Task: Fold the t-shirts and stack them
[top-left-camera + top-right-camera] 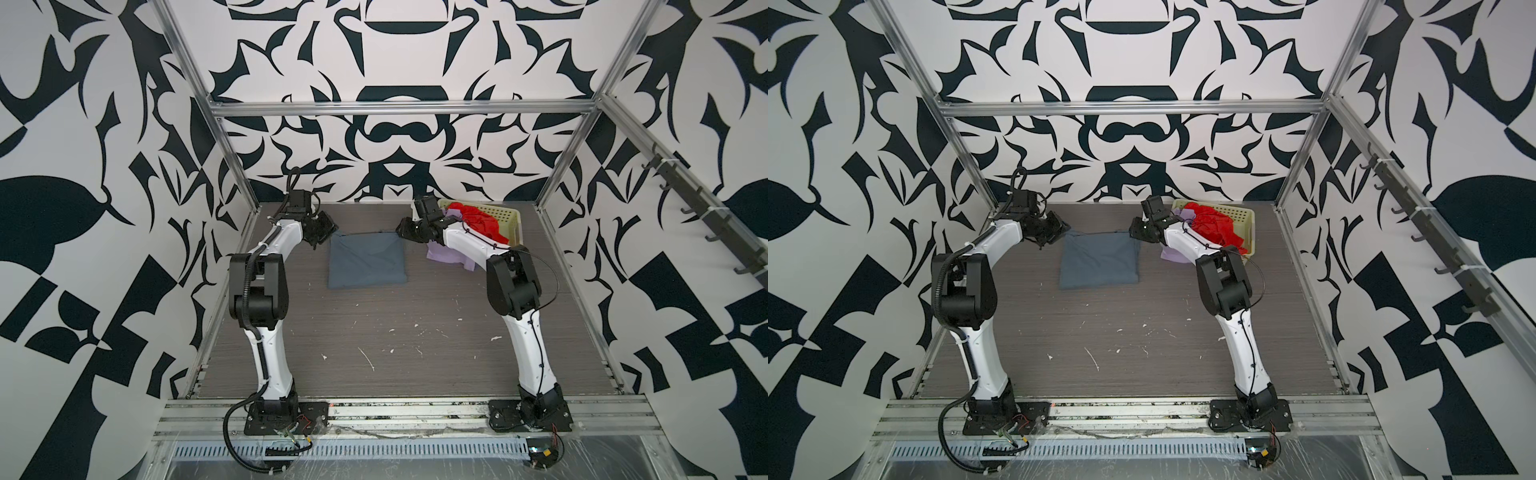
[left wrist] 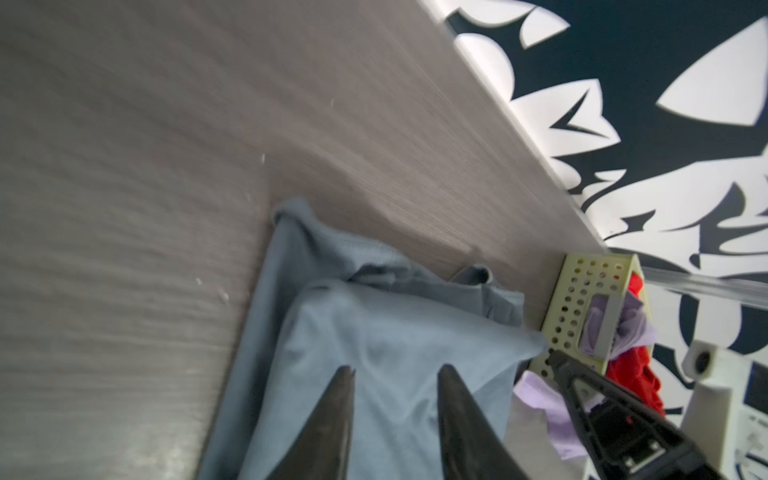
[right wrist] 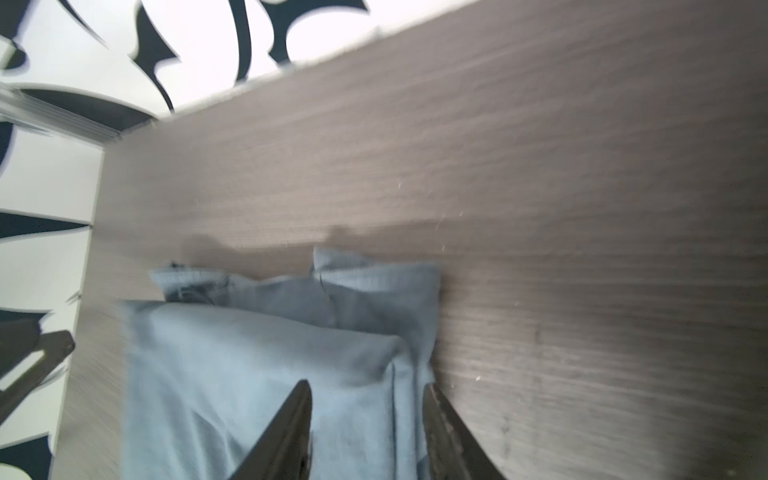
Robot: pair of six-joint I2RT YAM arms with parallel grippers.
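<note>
Now, blue-grey shirt (image 1: 366, 259): folded, flat on table (image 1: 374, 332), far middle.
Left gripper (image 2: 397, 370): fingers parted, empty, above shirt.
Right gripper (image 3: 366, 385): parted, empty, above shirt.
Red shirt (image 1: 482, 222): in basket (image 1: 511, 218).
Lilac shirt (image 1: 446, 253): spilling from basket.

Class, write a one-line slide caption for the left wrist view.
Open left gripper over the folded blue-grey t-shirt; cream basket holding red shirt and lilac shirt nearby.

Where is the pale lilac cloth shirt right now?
In both top views the pale lilac cloth t-shirt spills from the cream perforated plastic basket onto the table at back right, under the right arm.
</note>
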